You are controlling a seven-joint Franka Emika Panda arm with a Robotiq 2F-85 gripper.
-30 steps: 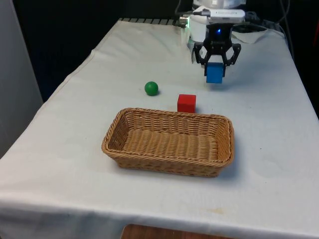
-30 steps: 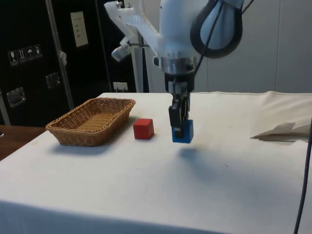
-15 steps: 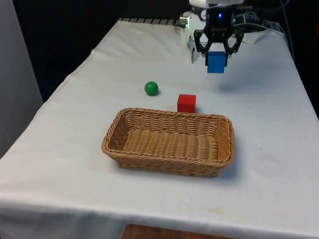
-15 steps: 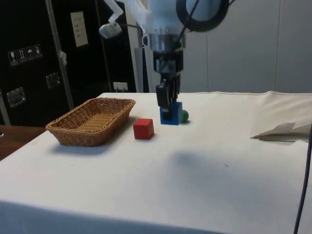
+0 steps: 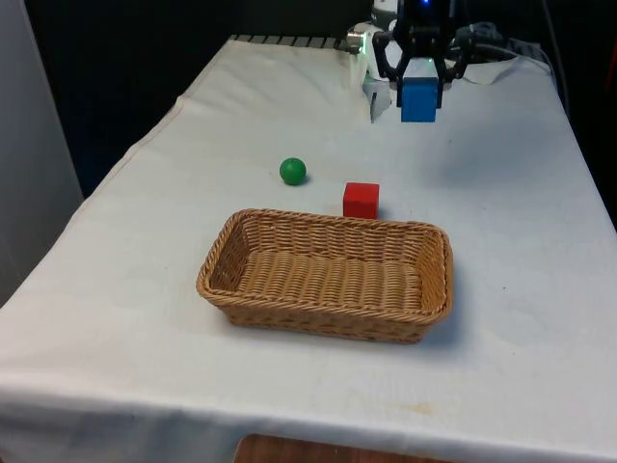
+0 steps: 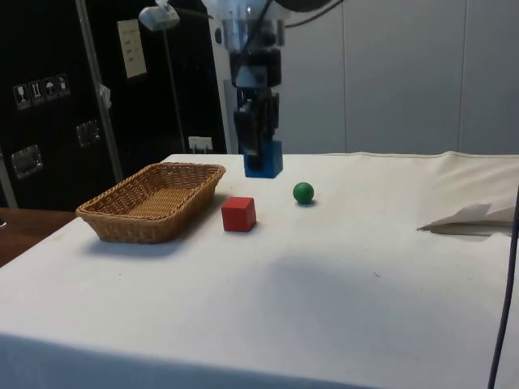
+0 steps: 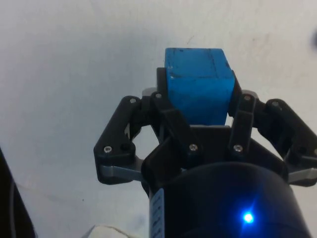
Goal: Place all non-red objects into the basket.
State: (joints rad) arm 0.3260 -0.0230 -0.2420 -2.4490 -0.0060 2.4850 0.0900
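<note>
Gripping the blue cube [image 5: 418, 97] high above the tabletop [image 5: 501, 222], the claw [image 5: 419, 75] is clenching it well behind the basket [image 5: 328, 275] – releasing short risks knocking the red cube [image 5: 361, 200] – while the green ball [image 5: 292, 171] is waiting nearby

No readable text in any view.
Side view: dark cabinet [image 6: 49, 121] has a pale notice sheet [image 6: 130, 49] w/ print too small to read, plus small white symbol stickers [image 6: 36, 89] (an umbrella shape among them) and grey plates [image 6: 26, 160], all illegible.
</note>
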